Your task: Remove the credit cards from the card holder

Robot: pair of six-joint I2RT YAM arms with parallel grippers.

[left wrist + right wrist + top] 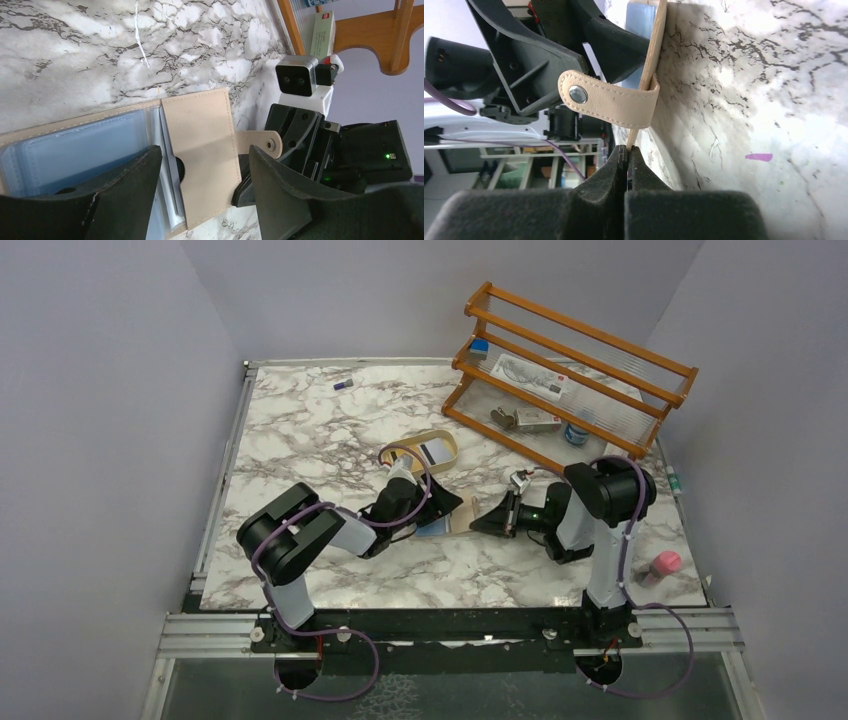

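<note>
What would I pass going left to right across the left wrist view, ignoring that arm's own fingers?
Pale blue card sleeves → wallet flap → snap tab → right arm's camera.

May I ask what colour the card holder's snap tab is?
Snap tab: beige-tan, clearest in the right wrist view.

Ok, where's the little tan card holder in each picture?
Top external: card holder at centre, between left gripper and right gripper.
Left wrist: card holder at centre, lying open under the left gripper.
Right wrist: card holder upper middle, edge-on, pinched by the right gripper.
Shared landmark: its snap tab, in both wrist views.
</note>
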